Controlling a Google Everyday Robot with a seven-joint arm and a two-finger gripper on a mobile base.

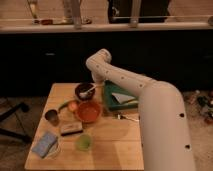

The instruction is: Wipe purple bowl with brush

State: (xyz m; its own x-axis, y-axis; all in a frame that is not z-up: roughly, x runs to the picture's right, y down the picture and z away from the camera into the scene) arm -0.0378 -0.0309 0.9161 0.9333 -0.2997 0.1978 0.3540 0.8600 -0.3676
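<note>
Hand (96, 84) hangs over purple bowl (79, 90), brush (88, 90) held in its grip.

No txt, gripper (98, 82) prob. by purple bowl (80, 95)

The bowl (79, 94), dark purple and upright, sits near the table's (112, 145) far edge. The pale brush (88, 90) slants down into it, held by the handle in my gripper (98, 82).
</note>
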